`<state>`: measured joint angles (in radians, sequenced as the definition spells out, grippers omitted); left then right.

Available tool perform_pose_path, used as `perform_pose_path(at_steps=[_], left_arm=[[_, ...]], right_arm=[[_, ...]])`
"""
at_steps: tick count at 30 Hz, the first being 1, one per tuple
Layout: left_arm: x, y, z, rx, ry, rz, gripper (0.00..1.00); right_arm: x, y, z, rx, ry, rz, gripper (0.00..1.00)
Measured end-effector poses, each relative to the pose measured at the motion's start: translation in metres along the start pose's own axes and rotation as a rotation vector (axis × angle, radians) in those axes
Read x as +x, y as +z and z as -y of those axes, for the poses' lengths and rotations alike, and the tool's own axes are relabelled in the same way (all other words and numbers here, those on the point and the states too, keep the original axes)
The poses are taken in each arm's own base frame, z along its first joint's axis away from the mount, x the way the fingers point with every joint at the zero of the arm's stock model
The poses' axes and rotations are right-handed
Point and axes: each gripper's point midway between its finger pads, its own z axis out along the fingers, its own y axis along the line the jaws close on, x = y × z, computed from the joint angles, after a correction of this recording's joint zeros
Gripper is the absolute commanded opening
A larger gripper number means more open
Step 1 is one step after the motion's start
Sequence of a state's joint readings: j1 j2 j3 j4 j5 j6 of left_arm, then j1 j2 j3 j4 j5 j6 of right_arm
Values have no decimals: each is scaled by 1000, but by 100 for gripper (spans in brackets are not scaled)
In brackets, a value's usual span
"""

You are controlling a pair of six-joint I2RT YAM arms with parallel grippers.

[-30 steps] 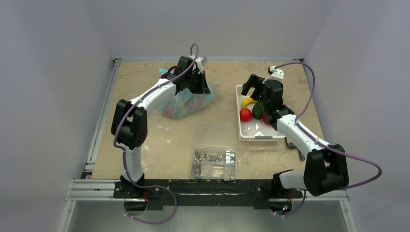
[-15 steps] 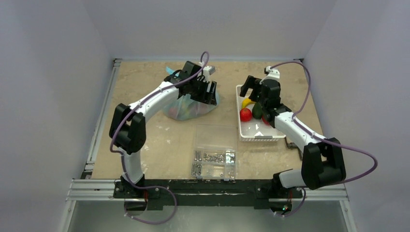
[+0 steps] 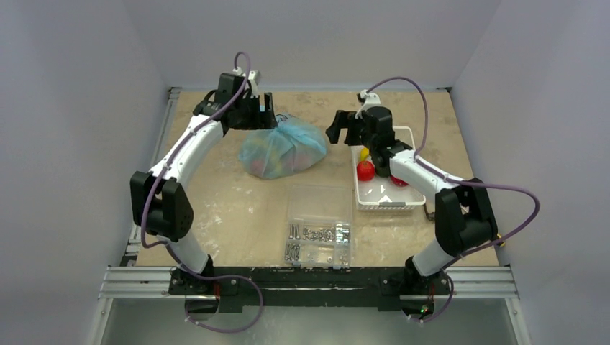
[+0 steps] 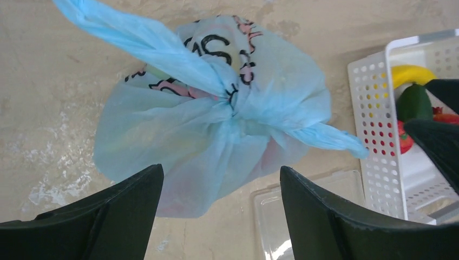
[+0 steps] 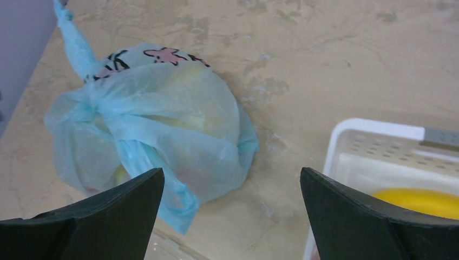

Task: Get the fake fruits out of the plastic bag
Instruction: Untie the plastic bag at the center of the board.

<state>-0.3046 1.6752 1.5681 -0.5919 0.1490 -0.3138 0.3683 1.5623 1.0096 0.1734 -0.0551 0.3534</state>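
While the plastic bag (image 3: pixel 283 149) is lying knotted near the far edge of the tabletop (image 3: pixel 216 215), left gripper (image 3: pixel 259 118) is hovering open beside it, holding nothing; right gripper (image 3: pixel 343 130) is gaping wide, empty; some fake fruits (image 3: pixel 365 170) are sitting in the white basket (image 3: pixel 388 206), others faintly showing through the bag; bag-opening step is probably starting; next move is calling for pinching a handle and loosening the knot.

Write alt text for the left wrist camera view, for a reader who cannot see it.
A light-blue plastic bag, tied shut at its handles, lies on the tan table under the open, empty left gripper. At the right edge a white slotted basket holds a yellow fruit, a dark green fruit and red fruits.
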Motion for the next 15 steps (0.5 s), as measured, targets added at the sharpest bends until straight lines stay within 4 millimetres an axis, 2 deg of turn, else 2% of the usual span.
perform_pose_path(at_steps=[3, 5, 8, 11, 15], left_arm=[[22, 22, -16, -24, -54, -90, 79], [39, 33, -19, -25, -77, -156, 79], [52, 40, -18, -18, -94, -208, 77], [54, 43, -14, 8, -104, -225, 64], [57, 61, -6, 74, -122, -256, 33]], right_arm=[[-12, 10, -24, -68, -19, -4, 98], [-20, 19, -40, -98, -37, -4, 98], [-20, 27, -64, -138, -60, -14, 99], [-11, 29, -83, -162, -77, -36, 99], [2, 27, -94, -169, -80, -73, 99]])
